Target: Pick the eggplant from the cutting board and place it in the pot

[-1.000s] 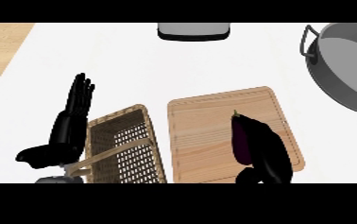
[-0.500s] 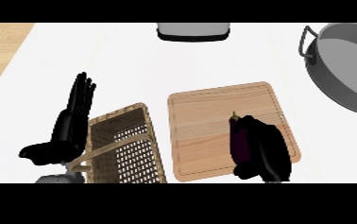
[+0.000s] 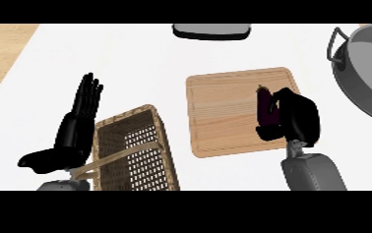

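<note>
The dark purple eggplant (image 3: pixel 265 107) sits over the right part of the wooden cutting board (image 3: pixel 222 111), its stem pointing away from me. My right hand (image 3: pixel 298 118) is curled round it from the right, fingers and thumb wrapping it and hiding most of its lower half. The grey pot (image 3: pixel 354 69) stands at the right edge, only partly in view, its handle toward the board. My left hand (image 3: pixel 76 127) rests open at the left, fingers straight and pointing up.
A wicker basket (image 3: pixel 136 152) with a handle stands at the lower left, beside the left hand. A grey and black object (image 3: pixel 212 31) lies at the top middle. The counter's wooden edge shows at the far top left.
My right hand has moved up the board with the eggplant and its forearm has come into view. The view has shifted slightly. The left hand stays as it was.
</note>
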You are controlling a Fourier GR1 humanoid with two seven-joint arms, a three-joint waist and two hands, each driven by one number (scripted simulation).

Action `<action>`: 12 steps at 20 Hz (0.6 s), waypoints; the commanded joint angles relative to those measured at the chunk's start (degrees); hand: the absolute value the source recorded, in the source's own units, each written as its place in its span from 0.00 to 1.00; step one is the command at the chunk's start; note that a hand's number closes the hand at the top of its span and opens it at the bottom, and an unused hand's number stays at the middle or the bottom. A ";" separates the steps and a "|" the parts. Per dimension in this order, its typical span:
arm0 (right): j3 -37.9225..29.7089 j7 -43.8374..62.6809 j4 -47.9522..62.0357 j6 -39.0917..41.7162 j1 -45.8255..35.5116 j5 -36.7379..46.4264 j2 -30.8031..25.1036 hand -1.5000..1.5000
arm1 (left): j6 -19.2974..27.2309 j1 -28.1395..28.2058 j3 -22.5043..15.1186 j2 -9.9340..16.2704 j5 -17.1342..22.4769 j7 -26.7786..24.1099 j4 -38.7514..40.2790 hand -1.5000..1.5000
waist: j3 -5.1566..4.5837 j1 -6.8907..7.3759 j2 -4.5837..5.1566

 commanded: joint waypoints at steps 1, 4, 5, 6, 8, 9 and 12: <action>-11.27 8.89 8.04 3.05 -12.10 -1.49 -0.88 1.00 | -0.65 0.14 -2.28 -1.33 -0.31 0.61 1.63 0.50 | -0.29 2.46 1.80; -16.24 11.85 15.97 2.03 -21.71 -0.20 -5.15 1.00 | -1.12 -0.90 -3.49 -1.39 -0.91 1.34 1.09 0.50 | -0.19 3.64 1.56; -16.89 11.99 18.78 0.96 -24.75 0.50 -6.33 1.00 | -1.60 -1.03 -3.44 -1.81 0.19 2.17 1.13 0.50 | -0.20 4.01 1.51; -17.59 12.40 20.60 0.29 -28.19 1.14 -7.75 1.00 | -1.26 -1.40 -3.74 -1.74 -0.71 1.91 1.40 0.50 | -0.21 4.17 1.46; -17.30 13.97 25.16 -3.21 -33.36 4.21 -8.72 1.00 | -0.20 -3.46 -4.25 -2.22 -1.87 3.04 1.37 0.50 | -0.20 3.92 1.25; -16.70 15.60 26.52 -5.76 -35.22 6.32 -8.34 1.00 | -0.75 -2.48 -3.81 -2.07 -1.24 2.21 2.12 0.50 | -0.26 5.05 1.59; -16.06 17.26 33.92 -8.56 -41.45 10.86 -10.88 1.00 | -1.50 -2.62 -3.81 -1.33 -1.32 2.68 2.01 0.50 | -0.29 4.55 1.29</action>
